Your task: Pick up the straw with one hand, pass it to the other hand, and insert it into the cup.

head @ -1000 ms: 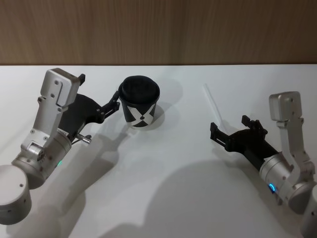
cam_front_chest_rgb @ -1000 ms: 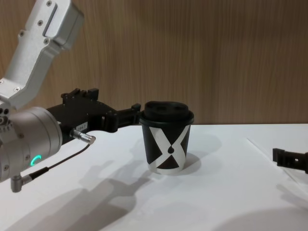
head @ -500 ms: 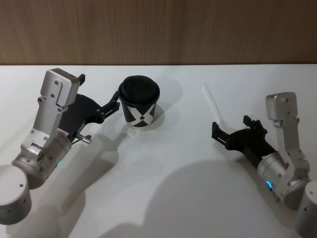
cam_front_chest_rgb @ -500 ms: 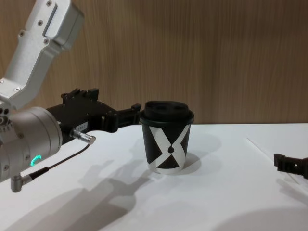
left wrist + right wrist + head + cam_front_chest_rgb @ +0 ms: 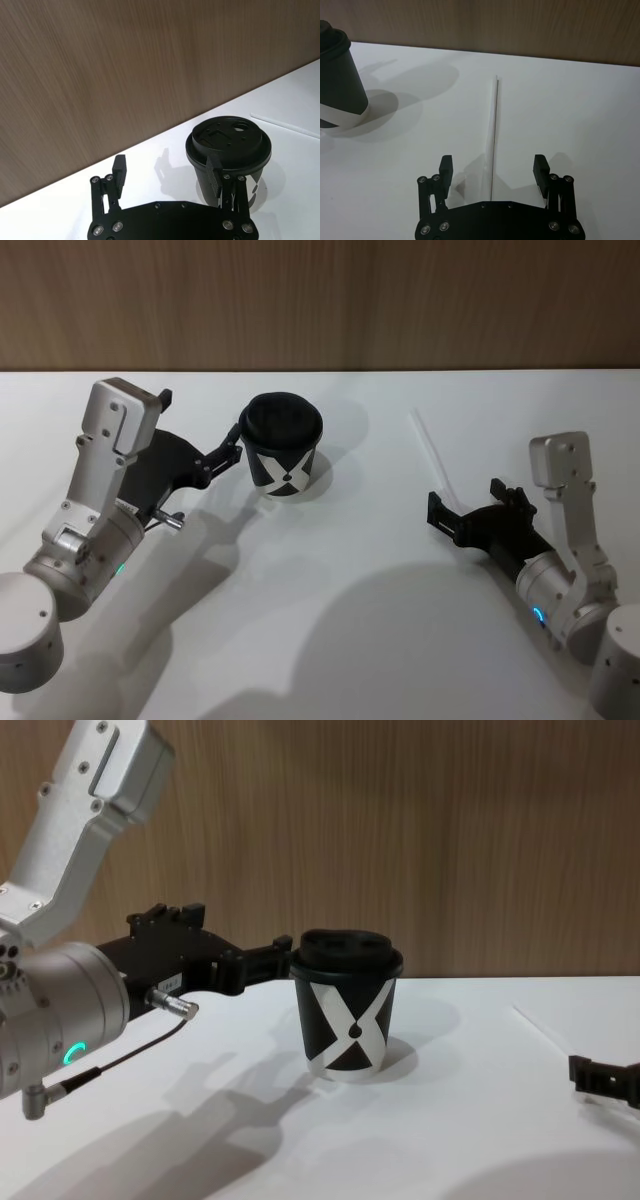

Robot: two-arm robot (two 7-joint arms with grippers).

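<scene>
Beside left pincer point(image 5: 166, 165), lidded cup point(image 5: 282, 455); straw point(image 5: 428, 448) well apart

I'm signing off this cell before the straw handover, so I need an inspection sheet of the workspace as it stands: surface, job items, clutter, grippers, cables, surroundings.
Surface: white table, no marks seen.
Straw: the straw lies flat on the table on the robot's right, apart from the cup.
Cup: the cup stands upright with its lid on, left of centre.
Clutter: nothing seen.
Left gripper: the left gripper is open beside the cup, one finger close to the lid rim; cannot tell whether it touches.
Right gripper: the right gripper is open, straddling the straw's near end, not gripping.
Cables: a thin cable loops from the left arm's wrist.
Surroundings: wood-panel wall behind the table.
</scene>
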